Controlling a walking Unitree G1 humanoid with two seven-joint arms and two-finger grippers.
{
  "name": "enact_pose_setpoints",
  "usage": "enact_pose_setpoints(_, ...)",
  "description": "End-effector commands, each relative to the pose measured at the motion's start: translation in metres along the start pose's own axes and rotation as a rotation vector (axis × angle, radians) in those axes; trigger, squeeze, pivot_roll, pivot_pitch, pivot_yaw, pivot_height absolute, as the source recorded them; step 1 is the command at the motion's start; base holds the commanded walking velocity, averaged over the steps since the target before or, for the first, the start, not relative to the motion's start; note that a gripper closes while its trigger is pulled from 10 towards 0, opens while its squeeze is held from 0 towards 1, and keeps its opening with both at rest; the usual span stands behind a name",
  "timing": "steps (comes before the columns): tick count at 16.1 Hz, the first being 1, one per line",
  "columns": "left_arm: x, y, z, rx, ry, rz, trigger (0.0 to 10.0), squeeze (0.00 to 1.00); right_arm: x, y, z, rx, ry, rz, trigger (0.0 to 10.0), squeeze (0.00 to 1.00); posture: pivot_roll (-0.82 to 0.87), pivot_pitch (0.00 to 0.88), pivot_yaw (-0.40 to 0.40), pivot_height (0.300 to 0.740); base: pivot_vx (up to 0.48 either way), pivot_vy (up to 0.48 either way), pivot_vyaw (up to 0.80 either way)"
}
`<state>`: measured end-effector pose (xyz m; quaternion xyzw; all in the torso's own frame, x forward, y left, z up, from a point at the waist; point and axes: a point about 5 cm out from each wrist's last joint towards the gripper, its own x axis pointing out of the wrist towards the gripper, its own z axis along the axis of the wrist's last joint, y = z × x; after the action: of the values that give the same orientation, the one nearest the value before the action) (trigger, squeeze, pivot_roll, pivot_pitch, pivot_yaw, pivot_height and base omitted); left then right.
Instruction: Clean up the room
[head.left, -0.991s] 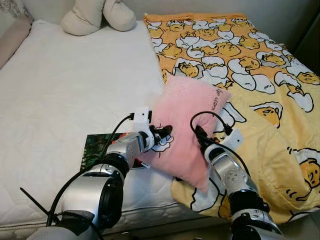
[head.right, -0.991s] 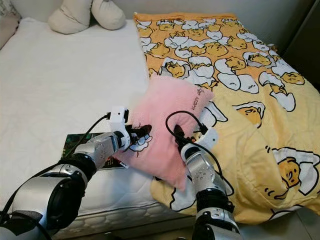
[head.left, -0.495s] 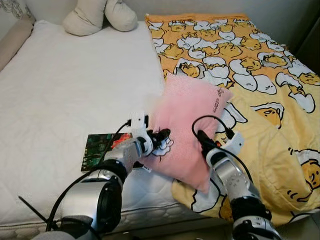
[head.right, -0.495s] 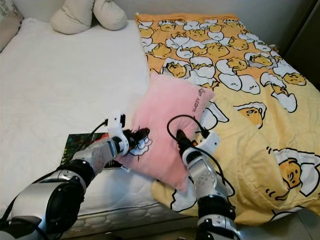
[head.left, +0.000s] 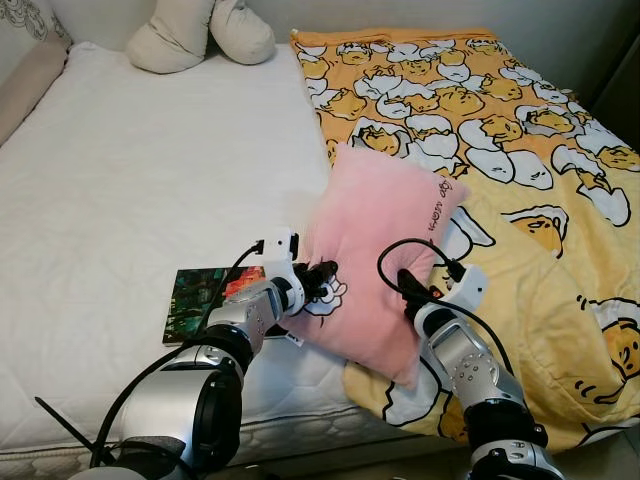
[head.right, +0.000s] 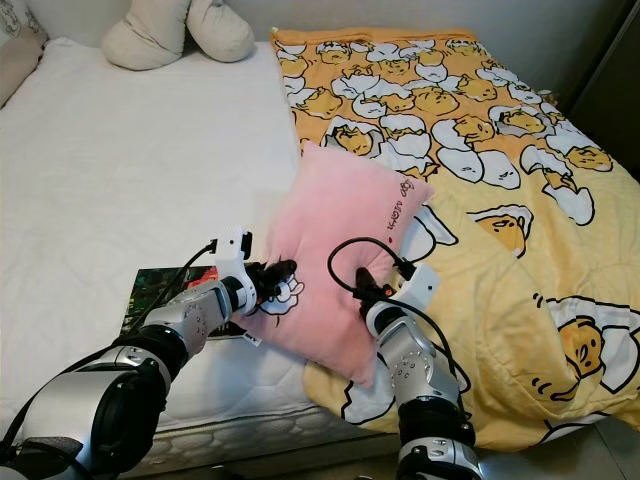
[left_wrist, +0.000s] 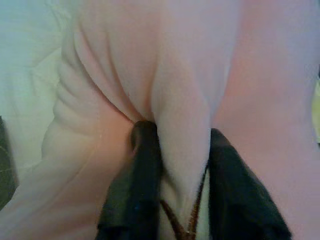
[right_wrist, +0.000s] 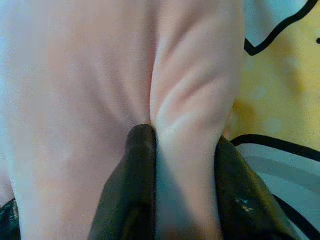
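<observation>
one soft pink square pillow is held up, tilted, over the bed's near edge, between the white mattress and the yellow blanket with egg cartoons. the left gripper pinches a fold on the pillow's left side, fingers squeezed on the cloth. the right gripper pinches its right side the same way. a dark flat book lies on the mattress just beside the left arm. two cream cushions sit at the far end.
</observation>
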<state>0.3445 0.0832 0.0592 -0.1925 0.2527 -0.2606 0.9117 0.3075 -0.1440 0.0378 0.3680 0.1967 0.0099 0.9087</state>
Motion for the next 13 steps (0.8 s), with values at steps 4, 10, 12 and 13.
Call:
enact_pose_setpoints(4, 0.002, -0.006, 0.004, 0.042, -0.019, -0.033, 0.0, 0.0, -0.001, -0.002, -0.001, -0.091, -0.013, -0.002, 0.0, 0.0, -0.07, 0.0, 0.022, 0.74, 0.0, 0.0, 0.0)
enact_pose_setpoints(10, 0.003, -0.01, 0.001, 0.019, -0.05, -0.08, 0.0, 0.0, -0.001, -0.014, 0.015, -0.063, -0.085, -0.013, 0.0, 0.0, -0.08, 0.0, 0.043, 0.74, 0.0, 0.0, 0.0)
enact_pose_setpoints(12, 0.004, -0.011, 0.006, 0.022, -0.065, -0.075, 0.0, 0.0, 0.001, -0.013, 0.018, -0.093, -0.088, -0.016, 0.0, 0.0, -0.09, 0.0, 0.047, 0.74, 0.0, 0.0, 0.0)
enact_pose_setpoints(13, 0.005, -0.013, 0.008, 0.014, -0.076, -0.078, 0.0, 0.0, 0.001, -0.011, 0.022, -0.095, -0.108, -0.006, 0.0, 0.0, -0.11, 0.0, 0.056, 0.74, 0.0, 0.0, 0.0)
